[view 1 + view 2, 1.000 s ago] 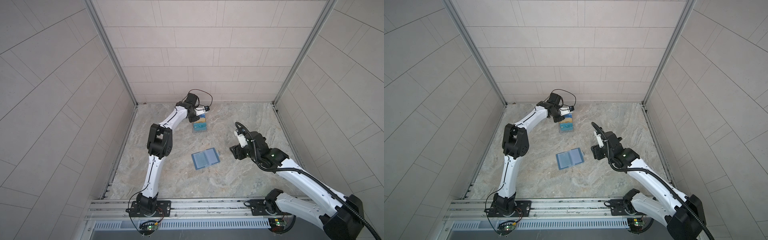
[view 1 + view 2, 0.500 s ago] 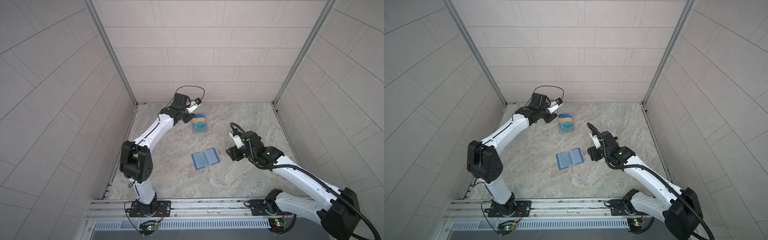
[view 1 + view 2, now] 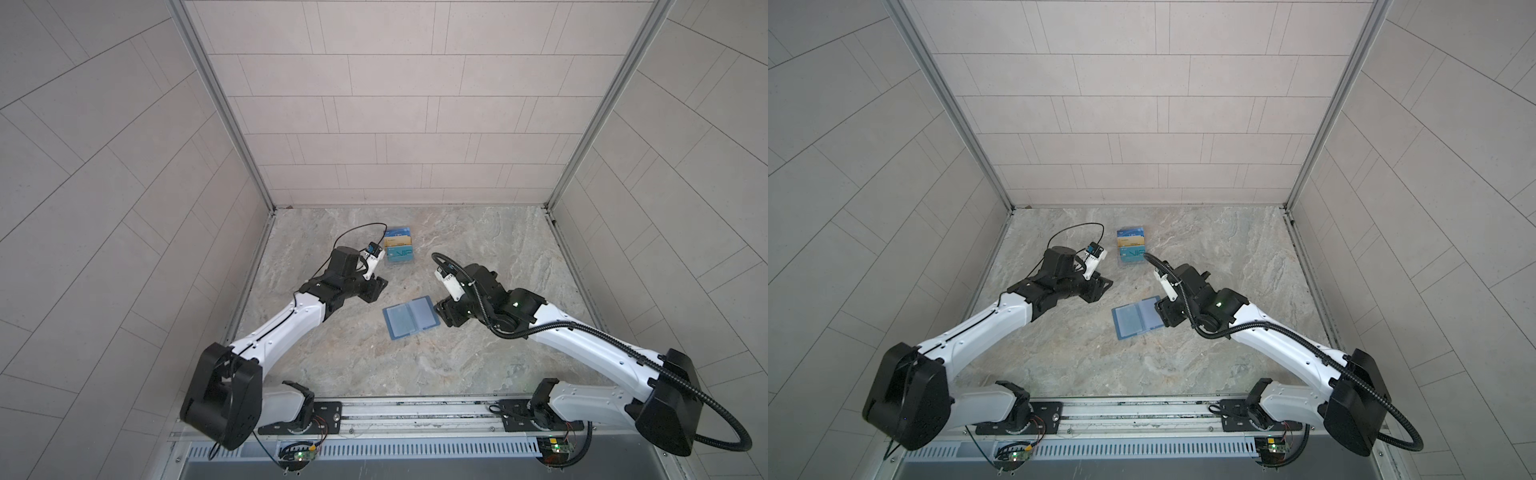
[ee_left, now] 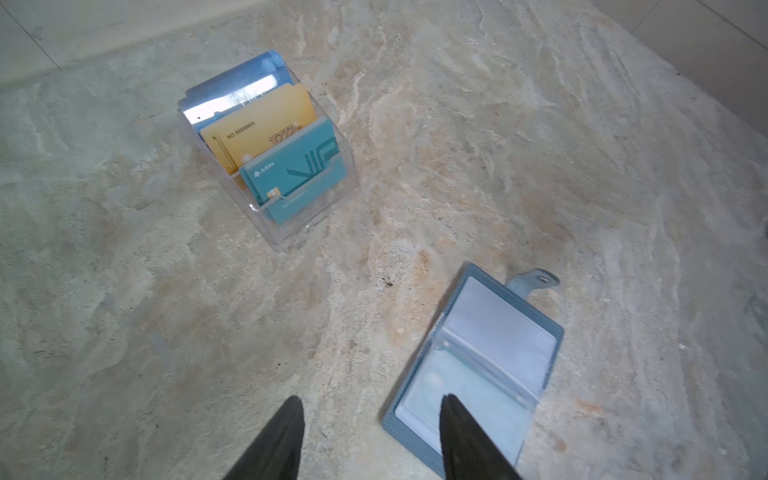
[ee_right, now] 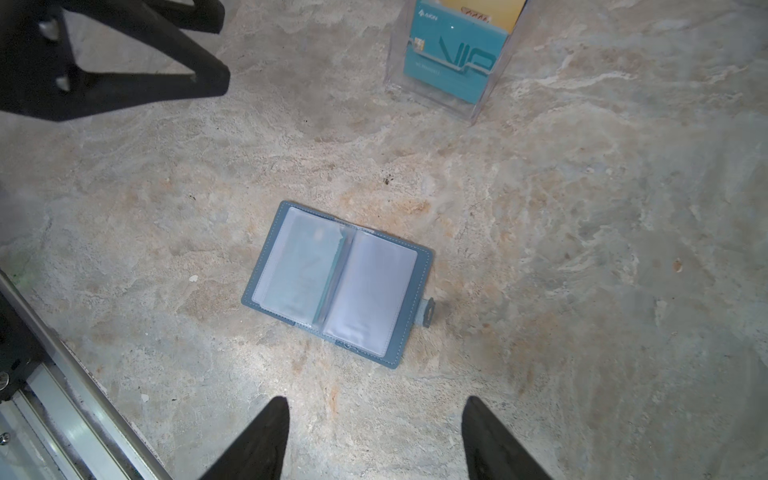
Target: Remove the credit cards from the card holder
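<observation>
The card holder lies open flat on the stone table, snap tab out to one side. A pale teal card shows through one clear sleeve; the other half looks empty. Three credit cards stand in a clear stand: teal, gold and blue. My left gripper is open and empty, just left of the holder, one fingertip over its corner. My right gripper hangs open and empty at the holder's right edge.
The clear tiered stand sits toward the back of the table, behind the holder. Tiled walls close the table in on three sides. A metal rail runs along the front edge.
My left arm has drawn back from the clear stand toward the front and now sits beside the card holder. My right gripper has edged closer to the holder's right side.
</observation>
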Controlling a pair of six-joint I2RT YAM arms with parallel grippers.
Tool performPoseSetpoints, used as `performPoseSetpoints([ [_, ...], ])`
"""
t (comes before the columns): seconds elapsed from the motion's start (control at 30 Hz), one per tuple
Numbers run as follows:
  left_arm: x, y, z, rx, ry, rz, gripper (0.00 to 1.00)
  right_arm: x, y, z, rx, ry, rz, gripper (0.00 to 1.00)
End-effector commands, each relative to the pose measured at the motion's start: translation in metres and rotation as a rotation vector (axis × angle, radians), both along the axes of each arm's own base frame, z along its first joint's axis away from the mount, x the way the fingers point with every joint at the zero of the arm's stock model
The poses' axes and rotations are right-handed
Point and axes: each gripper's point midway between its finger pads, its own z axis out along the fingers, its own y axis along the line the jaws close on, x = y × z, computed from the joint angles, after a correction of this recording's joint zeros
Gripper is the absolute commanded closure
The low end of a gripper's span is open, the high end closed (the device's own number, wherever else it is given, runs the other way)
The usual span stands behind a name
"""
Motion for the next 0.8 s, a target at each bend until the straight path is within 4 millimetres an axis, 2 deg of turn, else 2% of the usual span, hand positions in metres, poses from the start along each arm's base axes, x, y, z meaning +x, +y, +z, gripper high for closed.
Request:
performPoseSetpoints([
  [0.0, -0.015, -0.01, 0.008, -0.123, 0.028, 0.012, 0.52, 0.0, 0.015, -0.009, -0.001, 0.019, -0.011, 0.31],
  [0.17, -0.039, -0.007, -0.013, -0.228, 0.058, 0.039, 0.57, -0.003, 0.047, -0.021, -0.015, 0.024, 0.013, 0.33],
  [0.37, -0.053, -0.012, -0.048, -0.274, 0.17, 0.028, 0.8, -0.005, 0.078, -0.032, 0.035, 0.034, 0.034, 0.34],
  [0.63, -0.051, -0.018, -0.073, -0.308, 0.221, 0.042, 0.92, -0.005, 0.098, -0.064, 0.021, 0.078, 0.032, 0.35],
  [0.77, -0.046, -0.022, -0.082, -0.321, 0.246, 0.049, 0.98, -0.005, 0.102, -0.071, 0.015, 0.075, 0.026, 0.35],
])
